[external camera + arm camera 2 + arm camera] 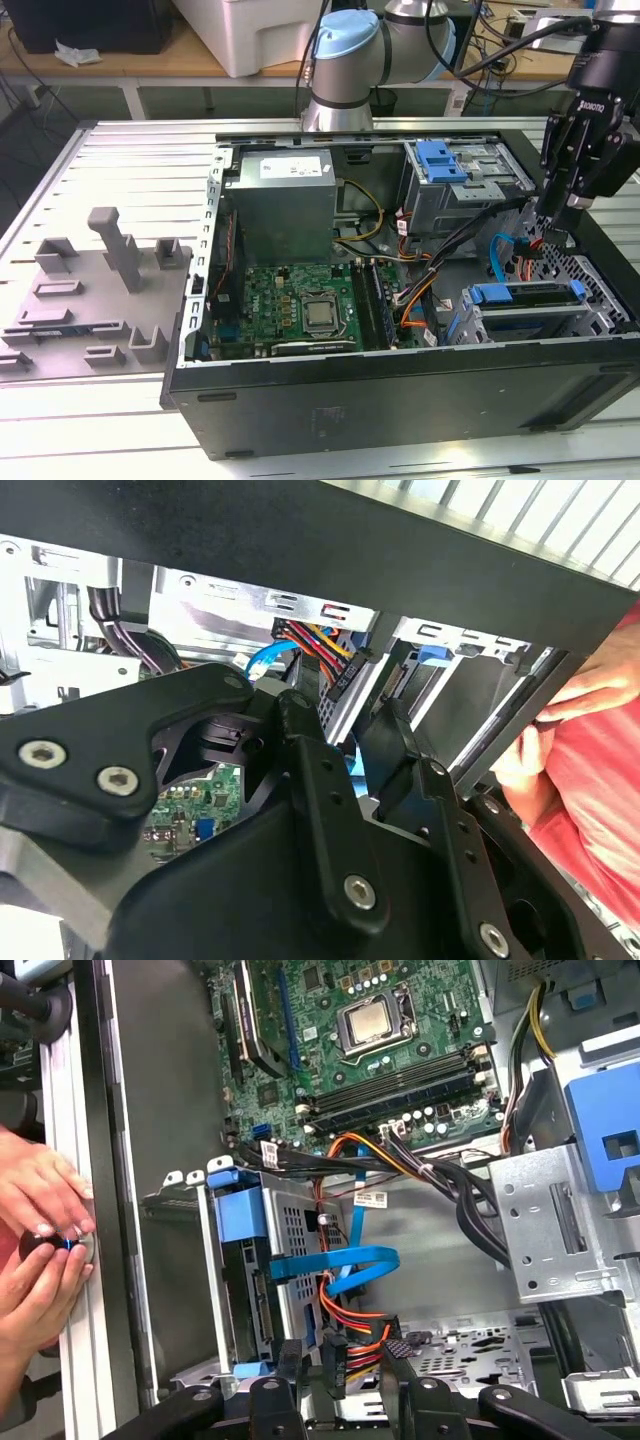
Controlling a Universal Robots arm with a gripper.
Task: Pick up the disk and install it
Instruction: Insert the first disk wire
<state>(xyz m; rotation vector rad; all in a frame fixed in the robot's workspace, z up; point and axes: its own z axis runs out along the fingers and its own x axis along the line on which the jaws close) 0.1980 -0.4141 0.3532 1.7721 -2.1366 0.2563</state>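
**Gripper open over the cables, disk sitting in its cage**

The exterior view takes in the whole open case [400,400] on a slatted table [120,150]. One arm [350,60] stands behind the case at the top centre of the frame. Its one gripper [556,228] hangs tips-down over the case at the exterior view's right.

The one disk [530,318] lies in the drive cage [462,322] at the lower right of that frame, blue carrier edge uppermost. It is near the gripper but apart from it.

The first wrist view adds a person (two hands, counted). One hand [45,1195] and a second hand [35,1295] meet at the case's outer rim. In this view the disk [245,1280] stands edge-on in its cage. The two fingers [290,1365] are spread and grip nothing, with red and orange wires [350,1325] between them.

The second wrist view also shows the fingers [300,740] parted.

The exterior view shows one motherboard [290,305] and one power-supply box [285,205].
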